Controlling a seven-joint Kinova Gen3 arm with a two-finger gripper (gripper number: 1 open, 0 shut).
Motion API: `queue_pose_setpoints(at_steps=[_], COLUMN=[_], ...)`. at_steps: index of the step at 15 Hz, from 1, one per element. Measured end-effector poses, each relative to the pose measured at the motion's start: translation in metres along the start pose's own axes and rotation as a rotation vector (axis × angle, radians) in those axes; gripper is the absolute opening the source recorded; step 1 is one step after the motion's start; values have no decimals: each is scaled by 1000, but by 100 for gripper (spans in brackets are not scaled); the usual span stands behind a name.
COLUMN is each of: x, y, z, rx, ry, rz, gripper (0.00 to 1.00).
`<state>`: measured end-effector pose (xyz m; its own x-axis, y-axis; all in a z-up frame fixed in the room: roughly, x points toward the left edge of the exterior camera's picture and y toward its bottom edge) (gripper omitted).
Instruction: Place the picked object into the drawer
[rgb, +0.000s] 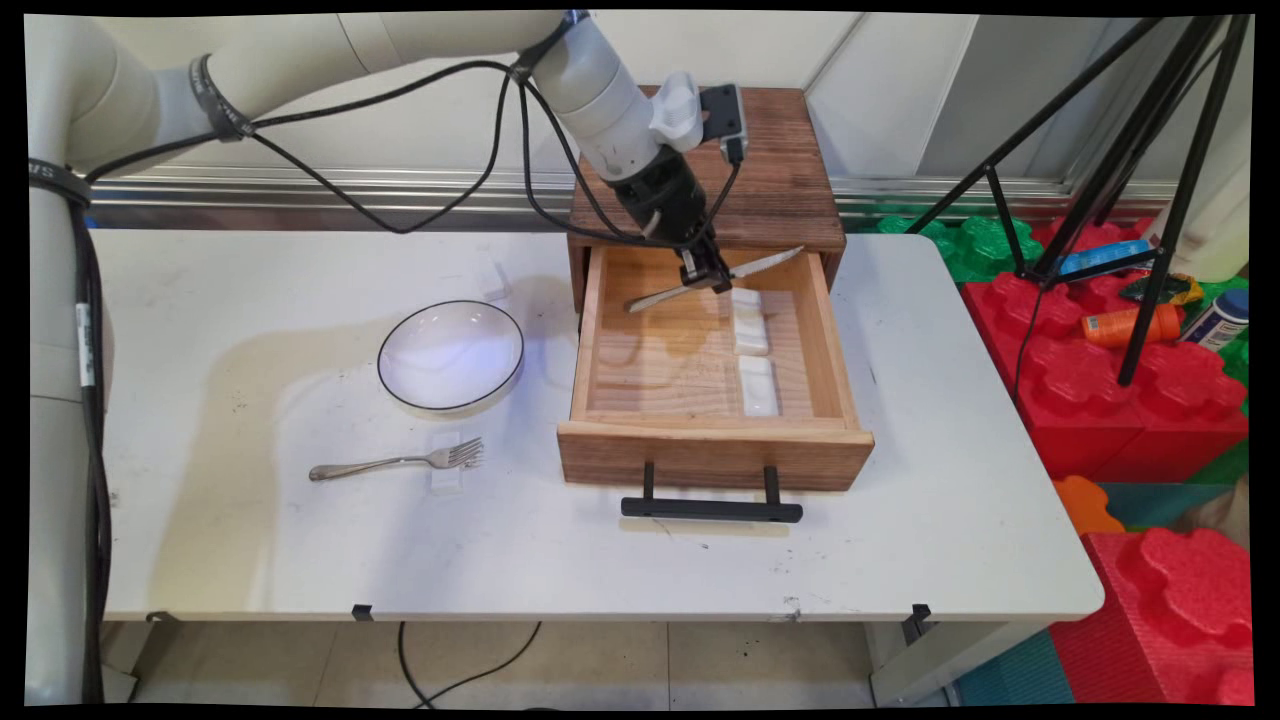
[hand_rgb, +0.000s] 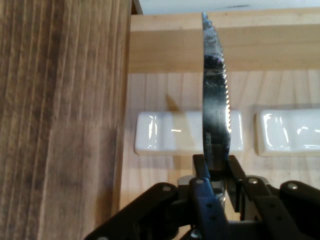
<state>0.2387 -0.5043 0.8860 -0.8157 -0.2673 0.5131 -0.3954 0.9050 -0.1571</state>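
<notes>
The black gripper is squeezed tight on a table knife, holding it near the middle. The knife hangs over the back part of an open wooden drawer. Its handle points to the left in the main view and its shiny blade points to the right and a little up. In the hand view, the gripper has its fingers pressed on both sides of the knife. The blade shows its broad, flat face and has little teeth along one side. Under the knife, on the drawer floor, lie two small white rests, one near the back and one nearer the front. The hand view shows them too, one partly behind the blade and the other beside it. The drawer is pulled out of a dark wooden box that sits at the back of the white table. The drawer front has a black bar handle. To the left of the drawer is a white bowl with a thin dark rim. In front of the bowl a silver fork lies on the table, with its prongs on a small white rest. Past the table's right side are big red blocks and a black tripod.
</notes>
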Motion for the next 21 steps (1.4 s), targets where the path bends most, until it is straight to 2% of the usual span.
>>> queue_pose_setpoints(at_steps=[11, 20, 21], x=[-27, -34, -35], y=[-6, -8, -8], z=[37, 55, 57], rx=[-32, -43, -44], ry=[-47, -61, -62], rz=[12, 24, 25], gripper=[0, 0, 100])
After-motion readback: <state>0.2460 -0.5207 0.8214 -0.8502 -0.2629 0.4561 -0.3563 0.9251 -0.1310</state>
